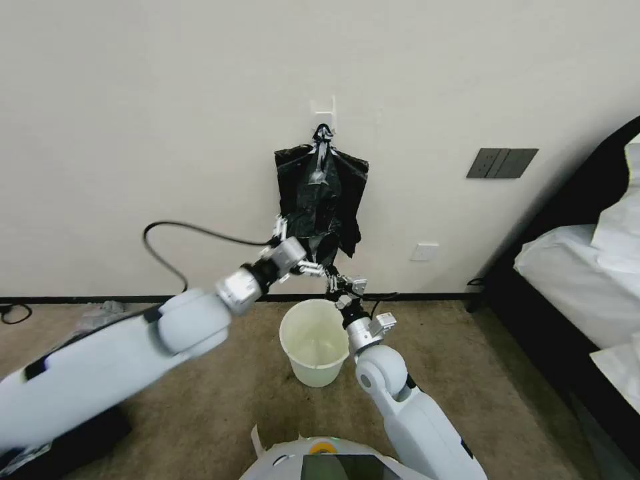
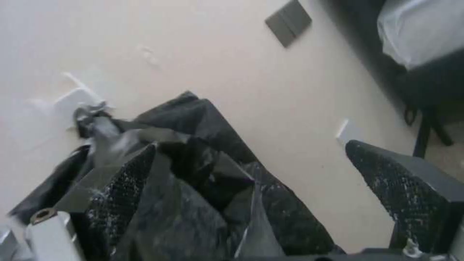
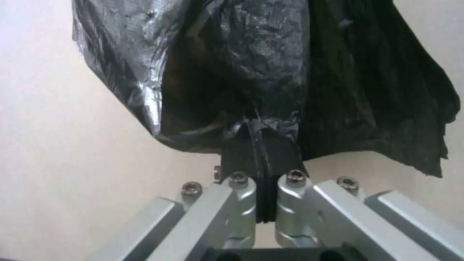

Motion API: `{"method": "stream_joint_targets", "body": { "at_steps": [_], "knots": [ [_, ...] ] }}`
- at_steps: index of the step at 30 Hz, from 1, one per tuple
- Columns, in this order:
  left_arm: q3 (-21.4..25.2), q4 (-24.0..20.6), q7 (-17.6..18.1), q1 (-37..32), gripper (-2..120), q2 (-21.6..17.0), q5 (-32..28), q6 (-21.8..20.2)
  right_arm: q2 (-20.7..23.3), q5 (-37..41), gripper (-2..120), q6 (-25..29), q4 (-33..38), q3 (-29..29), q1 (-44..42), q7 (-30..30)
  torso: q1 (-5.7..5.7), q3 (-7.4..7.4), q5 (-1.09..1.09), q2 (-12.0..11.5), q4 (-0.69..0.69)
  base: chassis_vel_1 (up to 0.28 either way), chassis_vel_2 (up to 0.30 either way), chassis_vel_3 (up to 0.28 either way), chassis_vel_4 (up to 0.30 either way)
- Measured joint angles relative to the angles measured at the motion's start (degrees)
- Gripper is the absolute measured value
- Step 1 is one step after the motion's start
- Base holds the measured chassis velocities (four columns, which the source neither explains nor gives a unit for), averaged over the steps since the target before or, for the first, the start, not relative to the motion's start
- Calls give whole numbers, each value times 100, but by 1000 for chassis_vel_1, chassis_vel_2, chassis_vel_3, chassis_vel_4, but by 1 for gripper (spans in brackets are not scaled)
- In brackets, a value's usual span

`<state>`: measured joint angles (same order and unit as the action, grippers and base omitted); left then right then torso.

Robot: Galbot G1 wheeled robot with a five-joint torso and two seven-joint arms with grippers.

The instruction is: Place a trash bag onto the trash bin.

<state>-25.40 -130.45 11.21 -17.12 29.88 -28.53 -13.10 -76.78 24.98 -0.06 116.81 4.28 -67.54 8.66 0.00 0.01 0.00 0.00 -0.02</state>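
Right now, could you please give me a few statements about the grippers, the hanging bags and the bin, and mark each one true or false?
1. The right gripper is shut on the lower edge of the black plastic hanging on the wall. True.
2. The left gripper is shut. False: its fingers stand wide apart, with the bundle of black bags between them.
3. The trash bin is lined with a black bag. False: its cream inside is bare.
4. The trash bin stands upright on the carpet, below the bundle. True.
5. The bundle lies on the floor. False: it hangs from a white hook on the wall.
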Motion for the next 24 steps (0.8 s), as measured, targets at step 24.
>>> {"method": "stream_joint_targets", "body": {
  "at_steps": [24],
  "knots": [
    [-1424, 409, 528, 2040, 68, 620, -702, -2408, -90, 42, 0, 45, 31, 5, -22, -5, 0, -1, 0, 0, 2, 0, 0, 0, 0]
  ]
}}
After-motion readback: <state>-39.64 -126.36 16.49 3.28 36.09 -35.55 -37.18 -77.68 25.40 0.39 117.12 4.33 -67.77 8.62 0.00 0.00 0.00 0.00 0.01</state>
